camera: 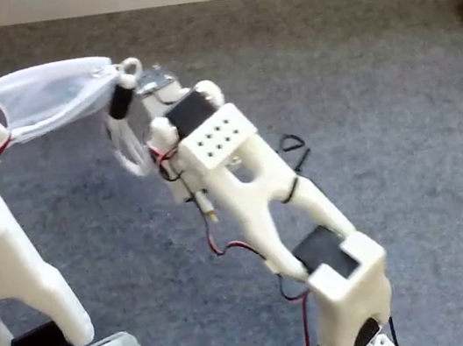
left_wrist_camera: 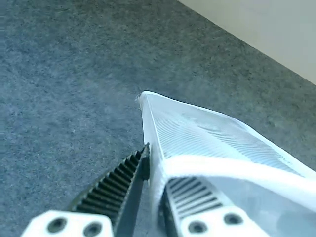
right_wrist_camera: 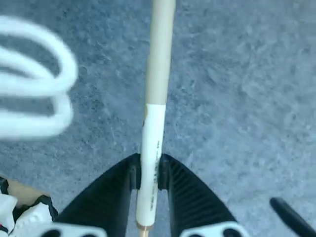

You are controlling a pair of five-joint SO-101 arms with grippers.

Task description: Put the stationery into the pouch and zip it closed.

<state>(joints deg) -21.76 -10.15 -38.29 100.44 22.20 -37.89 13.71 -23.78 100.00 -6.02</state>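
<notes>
Over the grey carpeted bench (camera: 374,69), a white translucent mesh pouch (camera: 49,92) is held up at the far left, 1 edge pinched between the ribbed jaws of the left claw (left_wrist_camera: 153,168). The right claw (right_wrist_camera: 148,165), near the pouch's other end, is clamped on a slim beige-and-white pen (right_wrist_camera: 159,64) that juts out ahead of it. 2 blurred white loops (right_wrist_camera: 34,84) show just beside the pen.

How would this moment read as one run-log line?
left end effector: shut on mesh pouch | right end effector: shut on pen | pen: not yet in pouch
</notes>
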